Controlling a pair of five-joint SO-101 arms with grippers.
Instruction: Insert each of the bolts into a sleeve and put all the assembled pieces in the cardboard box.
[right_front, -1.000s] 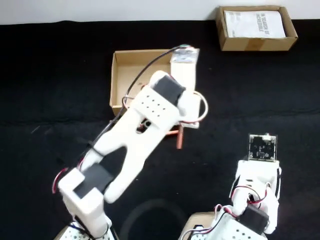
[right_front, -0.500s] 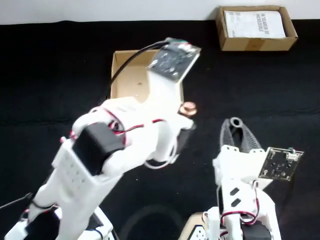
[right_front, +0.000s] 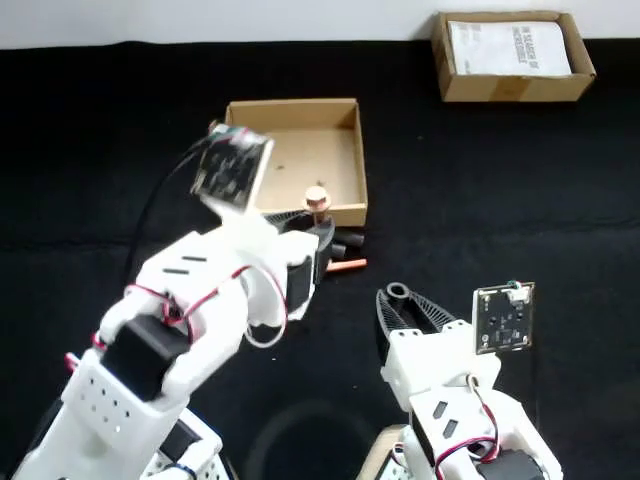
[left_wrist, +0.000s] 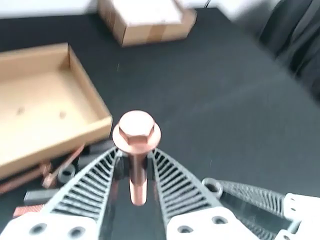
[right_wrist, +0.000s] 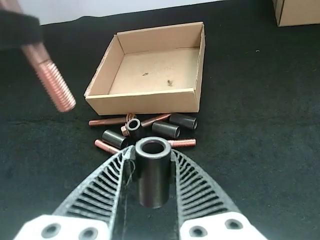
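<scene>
Bolt (left_wrist: 135, 137), copper-coloured, hex head up: your left gripper (left_wrist: 135, 160) was clamped narrow on its shank, just in front of the cardboard box (right_front: 360, 150). Sleeve (right_wrist: 152, 170), black: your right gripper (right_wrist: 152, 155) was closed on its sides, with the open bore at the fingertip end. Relation that mattered: from the sleeve, the bolt lay toward the box and to your left, apart from it and not touching. In the right wrist view its threaded end (right_wrist: 52, 85) hung tilted, aimed down and short of the bore. Both long axes looked roughly upright, so by my judgement you needed to bring the thread over the opening and line up the tilt before pushing. The left arm was the nearer to the box. Loose stock (right_wrist: 150, 127), further bolts and sleeves, lay on the table against the box's near wall. You could not count it surely, since the pieces overlapped and the left arm covered part of it in the high view. No assembled piece was visible in the box. Second box (right_front: 510, 90), holding a printed sheet, stood well apart at the far right.
</scene>
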